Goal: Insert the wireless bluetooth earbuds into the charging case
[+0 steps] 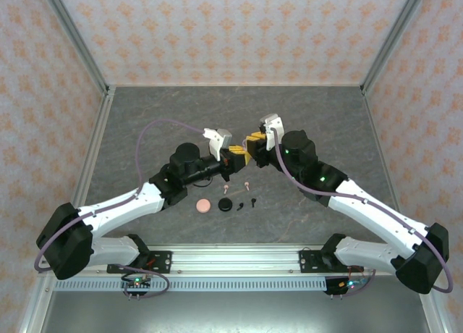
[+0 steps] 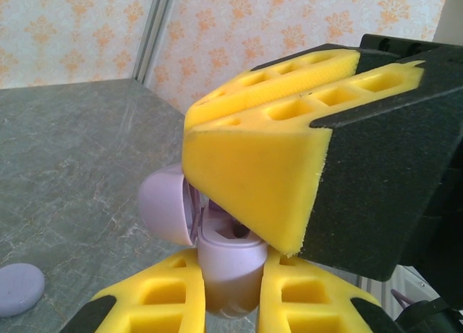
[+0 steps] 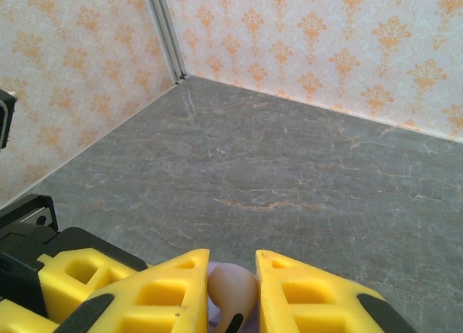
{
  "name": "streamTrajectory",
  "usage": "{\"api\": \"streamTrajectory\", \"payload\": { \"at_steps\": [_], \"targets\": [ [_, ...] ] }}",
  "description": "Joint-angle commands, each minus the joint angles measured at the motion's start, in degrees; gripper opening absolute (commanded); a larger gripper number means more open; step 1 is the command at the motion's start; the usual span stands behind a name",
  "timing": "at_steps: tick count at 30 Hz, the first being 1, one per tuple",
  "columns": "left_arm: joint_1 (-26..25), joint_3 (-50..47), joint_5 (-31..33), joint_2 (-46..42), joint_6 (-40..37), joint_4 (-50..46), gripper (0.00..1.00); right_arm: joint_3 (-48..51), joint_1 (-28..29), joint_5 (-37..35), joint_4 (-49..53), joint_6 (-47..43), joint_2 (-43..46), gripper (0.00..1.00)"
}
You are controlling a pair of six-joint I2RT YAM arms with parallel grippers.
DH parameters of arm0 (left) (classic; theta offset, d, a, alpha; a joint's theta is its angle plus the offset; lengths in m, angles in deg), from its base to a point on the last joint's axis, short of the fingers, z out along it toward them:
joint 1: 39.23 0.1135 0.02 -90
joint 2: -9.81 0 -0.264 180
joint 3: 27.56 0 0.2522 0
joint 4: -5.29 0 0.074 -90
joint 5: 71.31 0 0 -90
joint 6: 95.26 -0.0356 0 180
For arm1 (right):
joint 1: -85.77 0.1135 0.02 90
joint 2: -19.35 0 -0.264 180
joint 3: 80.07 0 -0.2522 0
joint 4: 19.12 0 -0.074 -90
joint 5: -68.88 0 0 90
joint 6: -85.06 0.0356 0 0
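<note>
From above, the left gripper (image 1: 236,159) and the right gripper (image 1: 254,145) meet tip to tip over the middle of the table (image 1: 145,123), too small there to tell what they carry. Toward 6 o'clock from them lie, left to right, a pink disc (image 1: 205,205), a black disc (image 1: 226,204) and two black earbuds (image 1: 239,205) (image 1: 254,201). Two pink earbuds (image 1: 227,185) (image 1: 248,183) lie just above that row.

The left wrist view fills in the rest. The left gripper (image 2: 228,293) is clamped narrowly on a lavender charging case (image 2: 228,260). The case stands open with its mouth toward 12 o'clock and its lid (image 2: 166,203) swung back toward 10 o'clock. The right gripper's yellow fingers (image 2: 253,174) press in from 2 o'clock, right over the mouth. A lavender disc (image 2: 18,289) rests on the table at 8 o'clock.

In the right wrist view the right gripper (image 3: 231,289) pinches a pale earbud (image 3: 231,284). Its rounded head points to 12 o'clock, its long axis running along the fingers; the lower end is cut off.
</note>
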Motion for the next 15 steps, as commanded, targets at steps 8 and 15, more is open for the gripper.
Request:
{"api": "streamTrajectory", "payload": {
  "at_steps": [8, 15],
  "targets": [
    [-0.6, 0.8, 0.9, -1.0, 0.1, 4.2, 0.0, -0.9, 0.0, 0.8, 8.5, 1.3, 0.6, 0.21],
    [-0.6, 0.6, 0.9, -1.4, -0.2, 3.9, 0.0, -2.0, -0.3, 1.9, 8.8, 3.0, 0.5, 0.22]
  ]
}}
